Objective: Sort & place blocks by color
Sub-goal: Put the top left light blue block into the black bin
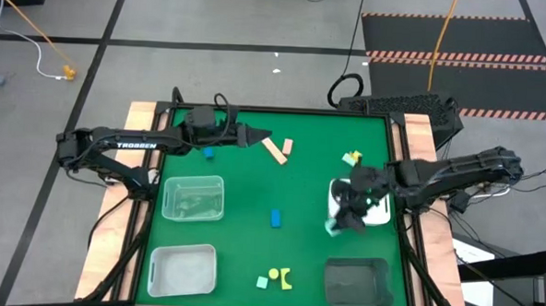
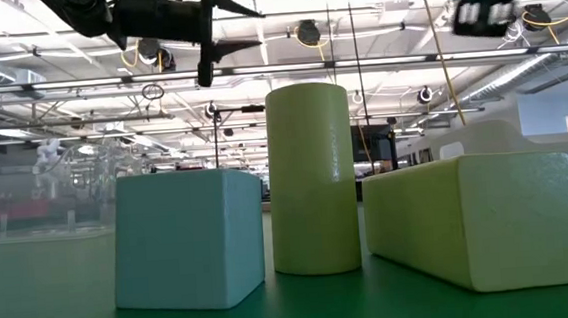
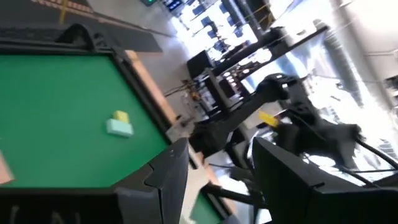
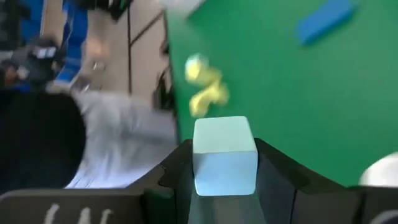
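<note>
Pinched between the two dark fingers of the right gripper (image 4: 225, 165): a small light-teal cube block (image 4: 224, 155), lifted clear of the green table mat (image 1: 253, 184) at about four o'clock on the table, just beside the white rectangular tray (image 1: 377, 211). Flat opposite faces under the pads, so a square, secure hold, with no tilt showing in the right wrist view. Judged light and rigid, probably foam or soft plastic with a matte skin: unlikely to slip, unlikely to break, only light squeeze needed.

Left gripper (image 1: 258, 136) hovering at about eleven o'clock, fingers parted and carrying nothing; a small blue block (image 1: 208, 153) just beside its arm and two tan bar-shaped blocks (image 1: 277, 150) just ahead of it.

Elsewhere: a blue bar-shaped block (image 1: 276, 218) near centre; a yellow-green and teal pair of small blocks (image 1: 351, 158) at about two o'clock; a teal cube with a yellow-green cylinder and curved piece (image 1: 279, 279) at six o'clock. Clear plastic tray (image 1: 193, 197) and pale tray (image 1: 183, 269) on the left, dark tray (image 1: 355, 282) at five o'clock.

Best hold on the bars: across the narrow width, near mid-length, to stop swinging. On the cylinder: across the diameter, low, since a round side could roll out of the pads.
</note>
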